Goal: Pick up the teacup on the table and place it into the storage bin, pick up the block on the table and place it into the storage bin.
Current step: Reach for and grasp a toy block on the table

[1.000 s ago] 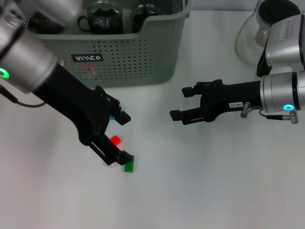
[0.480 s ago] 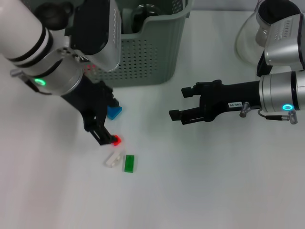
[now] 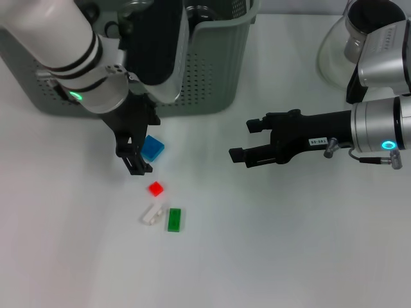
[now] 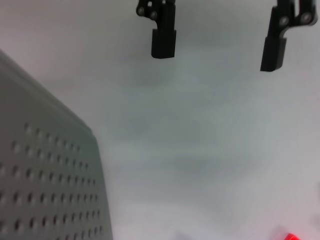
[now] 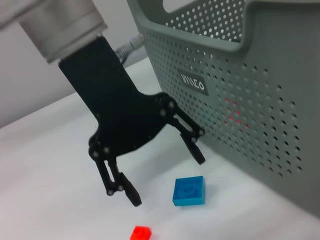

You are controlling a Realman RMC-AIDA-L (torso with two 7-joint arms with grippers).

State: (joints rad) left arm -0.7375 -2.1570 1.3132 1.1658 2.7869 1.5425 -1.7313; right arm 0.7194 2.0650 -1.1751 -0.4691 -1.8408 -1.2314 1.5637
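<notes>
Far left and to the rear on the table (image 3: 289,256): the bin (image 3: 212,70), grey-green and perforated, black label facing the right wrist camera, dark teacups (image 3: 199,13) partly visible inside past the arm. Just in front of the bin: the left gripper (image 3: 142,157), pointing down at the table, fingers spread wide, nothing between them; both fingertips clear of the surface as seen from the right wrist camera. Beside the nearer finger, close to the bin wall: a blue block (image 3: 153,148), flat on the table, apart from the fingers. A little nearer the robot: a red block (image 3: 155,188), small, alone. Nearer again: a white block (image 3: 150,214) and a green block (image 3: 174,219), side by side, almost touching. Middle right: the right gripper (image 3: 245,141), hanging level above bare table, pointed toward the left arm, fingers parted, empty, well apart from every block. Far right, rear corner: a glass pot (image 3: 334,51) behind the right arm's grey housing. In the left wrist view: the left gripper's own two fingertips, a stretch of bin wall, and a sliver of red block at the edge.
</notes>
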